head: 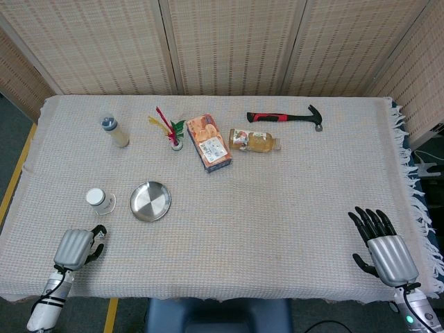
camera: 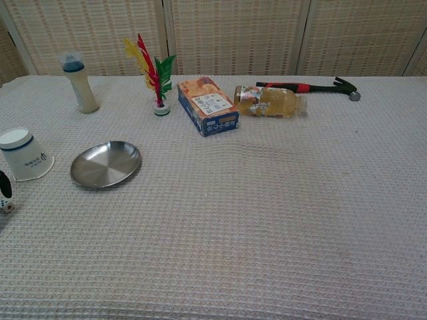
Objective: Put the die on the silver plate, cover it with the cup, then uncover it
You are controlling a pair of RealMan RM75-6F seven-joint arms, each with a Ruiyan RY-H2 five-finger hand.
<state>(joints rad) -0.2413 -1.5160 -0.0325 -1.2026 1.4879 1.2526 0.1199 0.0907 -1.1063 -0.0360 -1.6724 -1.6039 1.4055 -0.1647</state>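
The small white die point(camera: 6, 206) lies on the cloth at the chest view's left edge, in front of the upside-down white paper cup point(camera: 23, 157) point(head: 98, 199). To the right of the cup sits the silver plate point(head: 150, 201) point(camera: 105, 164), with nothing on it. My left hand point(head: 78, 246) is over the die with its dark fingers bent downward; one fingertip point(camera: 3, 183) shows just above the die. In the head view the die shows at the fingertips, but a grip cannot be made out. Near the front right corner, my right hand point(head: 385, 243) hovers, fingers apart, holding nothing.
Along the back stand a capped bottle point(head: 115, 131), a feathered shuttlecock point(head: 173, 132), an orange box point(head: 209, 142), a bottle lying on its side point(head: 254, 141) and a hammer point(head: 284, 117). The table's front edge runs just behind both hands.
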